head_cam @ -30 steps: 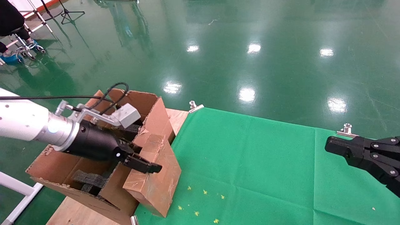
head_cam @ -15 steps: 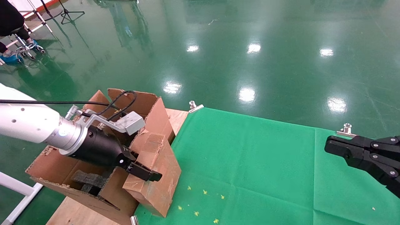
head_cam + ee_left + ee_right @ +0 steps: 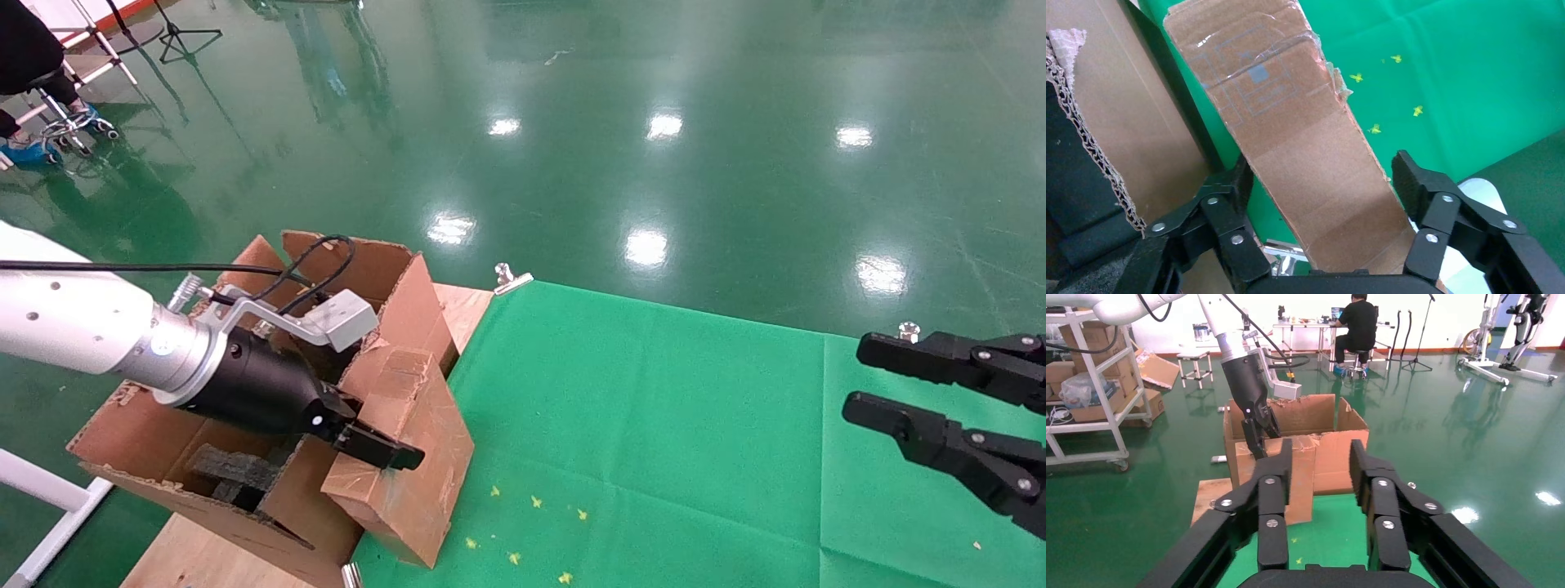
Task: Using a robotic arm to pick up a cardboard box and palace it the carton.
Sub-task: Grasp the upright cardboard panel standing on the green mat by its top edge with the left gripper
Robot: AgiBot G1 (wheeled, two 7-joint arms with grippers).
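Note:
The small reddish-brown cardboard box [image 3: 409, 490] stands upright on the green cloth, just beside the large brown carton [image 3: 147, 441]. My left gripper [image 3: 384, 445], on the white and silver robotic arm [image 3: 82, 327], straddles the box's upper end. In the left wrist view the cardboard box [image 3: 1291, 122] lies between the open left gripper [image 3: 1321, 171], with a small gap at one finger [image 3: 1413, 177]. My right gripper [image 3: 860, 377] hovers open and empty over the cloth at the far right. The right wrist view shows the right gripper [image 3: 1320, 453], the box [image 3: 1303, 478] and the carton [image 3: 1327, 416] beyond.
Black foam blocks [image 3: 233, 469] lie inside the carton. A green cloth [image 3: 654, 425] is clipped to the wooden table by metal clips [image 3: 511, 278] [image 3: 905, 331]. Small yellow bits [image 3: 535, 500] dot the cloth. A seated person [image 3: 1361, 324] is far off.
My right gripper has gone from shut to open. The left gripper shifted slightly down and right at the box's upper end, then held still. The box has not moved.

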